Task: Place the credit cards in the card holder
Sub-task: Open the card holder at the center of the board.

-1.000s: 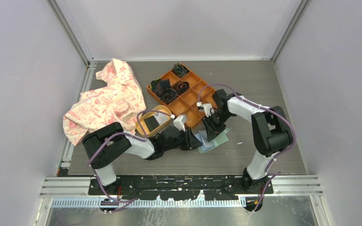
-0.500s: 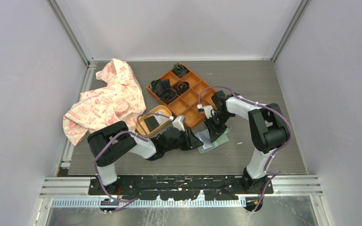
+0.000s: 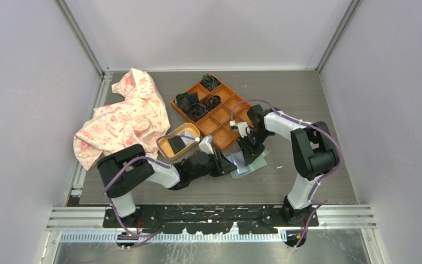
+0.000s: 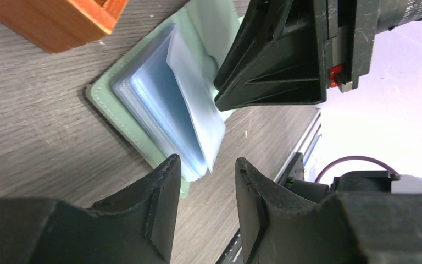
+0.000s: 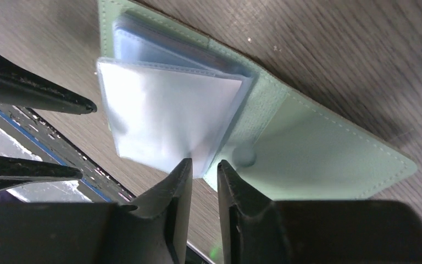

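Now | card holder lies open on desk | right gripper slightly open at its clear sleeve | left gripper spread at its 9 o'clock edge

Links: we see white shells on both arms, black joints.
Cables: purple, looped along each arm.
Fingers: ours are matte black, wedge-shaped, ribbed.
Marking: small red tab.

Both grippers meet over the green wallet at table centre; tray at 12 o'clock, cloth at 10.
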`<state>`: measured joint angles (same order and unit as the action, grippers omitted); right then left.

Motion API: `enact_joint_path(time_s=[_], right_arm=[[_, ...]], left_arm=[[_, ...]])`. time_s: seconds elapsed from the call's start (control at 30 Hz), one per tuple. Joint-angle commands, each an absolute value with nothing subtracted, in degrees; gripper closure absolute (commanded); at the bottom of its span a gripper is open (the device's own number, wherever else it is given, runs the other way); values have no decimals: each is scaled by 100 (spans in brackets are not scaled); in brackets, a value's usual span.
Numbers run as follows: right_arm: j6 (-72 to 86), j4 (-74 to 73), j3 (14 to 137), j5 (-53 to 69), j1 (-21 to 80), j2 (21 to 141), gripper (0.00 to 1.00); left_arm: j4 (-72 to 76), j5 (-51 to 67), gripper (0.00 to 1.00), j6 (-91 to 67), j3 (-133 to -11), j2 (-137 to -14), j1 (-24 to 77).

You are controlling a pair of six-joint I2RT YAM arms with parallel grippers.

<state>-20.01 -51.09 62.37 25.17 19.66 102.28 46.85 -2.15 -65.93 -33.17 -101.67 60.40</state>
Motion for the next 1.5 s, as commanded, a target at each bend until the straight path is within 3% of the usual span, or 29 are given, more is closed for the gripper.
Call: enact_joint_path(time_s=[0.0, 0.1, 0.33, 1.47], right_arm=[[-2191, -5118, 6334, 2674, 1920, 9446, 70], [-2089, -4780, 6130, 2354, 1916, 9196, 72], [-1908, -4710, 6195, 1865, 1925, 9798, 92], [-1975, -4973, 6315, 1934, 2176, 10438, 95]], left_arm=[[4903, -614, 59, -6675, -3211, -9725, 6104], [4751, -734, 59, -6729, -3239, -9688, 6116], [4395, -673, 59, -7188, -3633, -10032, 6177], [4432, -368, 57, -7275, -4289, -10814, 6147]])
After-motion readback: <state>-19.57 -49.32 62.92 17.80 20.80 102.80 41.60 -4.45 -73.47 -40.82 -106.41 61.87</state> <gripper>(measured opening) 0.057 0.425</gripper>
